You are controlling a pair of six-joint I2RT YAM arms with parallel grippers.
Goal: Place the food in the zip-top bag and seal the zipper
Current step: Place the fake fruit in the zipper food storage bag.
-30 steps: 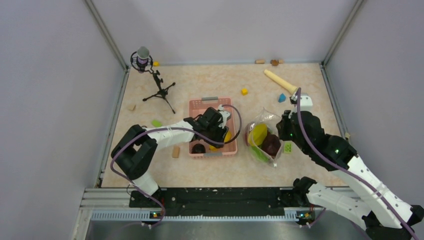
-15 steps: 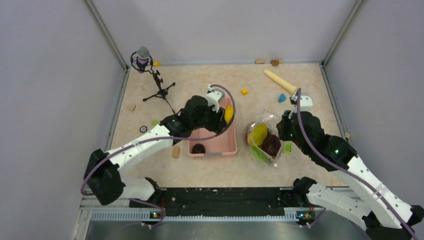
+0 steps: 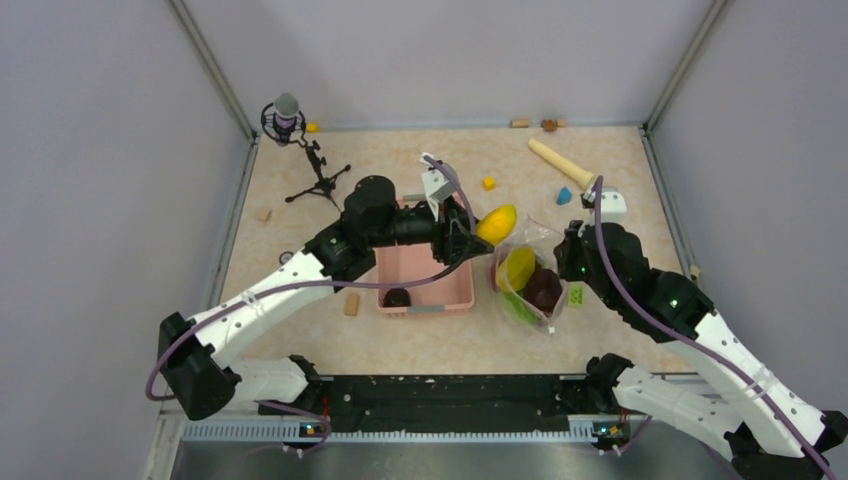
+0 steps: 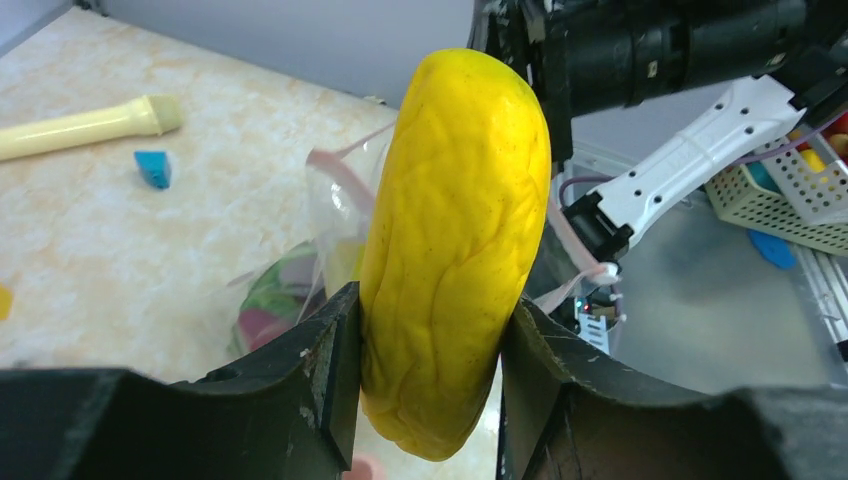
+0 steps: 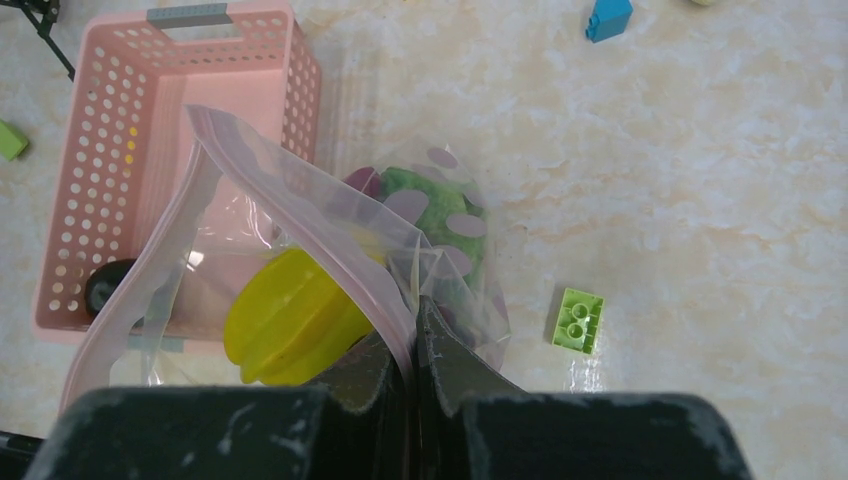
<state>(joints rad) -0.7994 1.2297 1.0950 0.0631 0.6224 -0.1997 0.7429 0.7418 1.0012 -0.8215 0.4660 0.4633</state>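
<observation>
My left gripper (image 3: 478, 236) is shut on a yellow fruit (image 3: 498, 221) and holds it in the air just left of the zip-top bag (image 3: 528, 272). In the left wrist view the wrinkled fruit (image 4: 455, 250) stands upright between the pads (image 4: 340, 370). My right gripper (image 5: 412, 345) is shut on the pinkish zipper (image 5: 310, 215) and holds the bag's mouth up and open. Inside the bag lie another yellow fruit (image 5: 285, 320), a green-white lettuce head (image 5: 430, 205) and a dark purple-brown piece (image 3: 543, 288).
A pink basket (image 3: 440, 300) left of the bag holds one dark piece (image 3: 397, 297). A green brick (image 5: 578, 320) lies right of the bag. At the back are a beige rolling pin (image 3: 560, 162), a blue block (image 3: 564, 195), a yellow block (image 3: 489, 183) and a microphone tripod (image 3: 320, 185).
The left arm lifted the yellow fruit out of the pink basket and carried it right, up to the bag's mouth. The right arm and bag stayed still.
</observation>
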